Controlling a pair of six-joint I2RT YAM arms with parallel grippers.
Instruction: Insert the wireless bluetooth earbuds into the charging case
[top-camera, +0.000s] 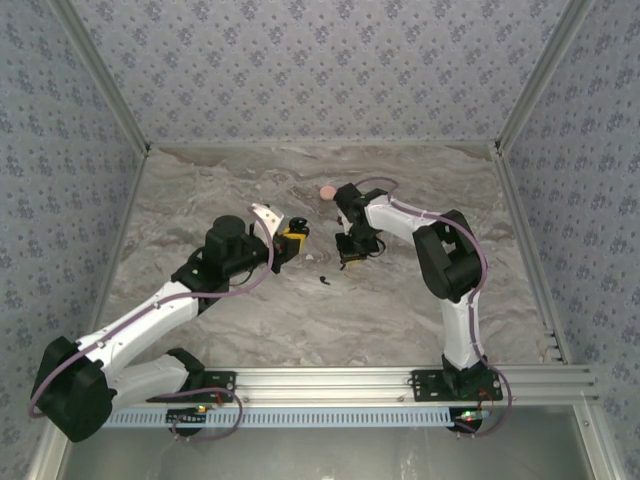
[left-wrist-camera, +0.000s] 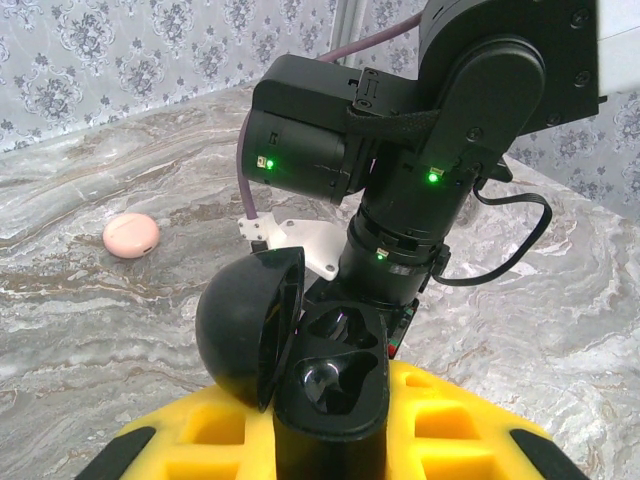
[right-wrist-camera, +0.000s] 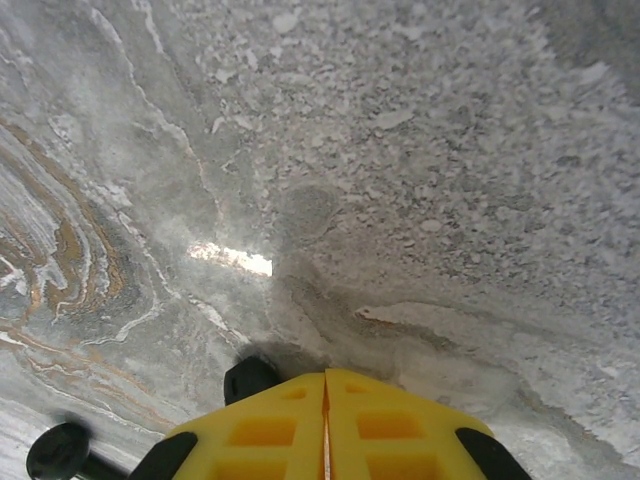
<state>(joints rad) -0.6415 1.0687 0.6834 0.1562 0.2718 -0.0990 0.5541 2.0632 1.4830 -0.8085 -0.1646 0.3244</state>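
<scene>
1. At table centre, your left gripper (top-camera: 292, 240) clamps the open charging case (left-wrist-camera: 330, 375), wells empty.
2. Right gripper (right-wrist-camera: 325, 405) fingers meet; an earbud (top-camera: 325, 279) lies on the table (top-camera: 400, 320) nearby.
3. Risk: a shallow pinch flicks the earbud away.

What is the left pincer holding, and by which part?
The open charging case, clamped by its base half between the left pincer's yellow fingers.

Case (left-wrist-camera: 330, 375) in left tool (top-camera: 293, 240), 2 earbuds (top-camera: 324, 279) on table (top-camera: 300, 320) near right tool (top-camera: 352, 260), disc (top-camera: 327, 190) apparently behind both.
</scene>
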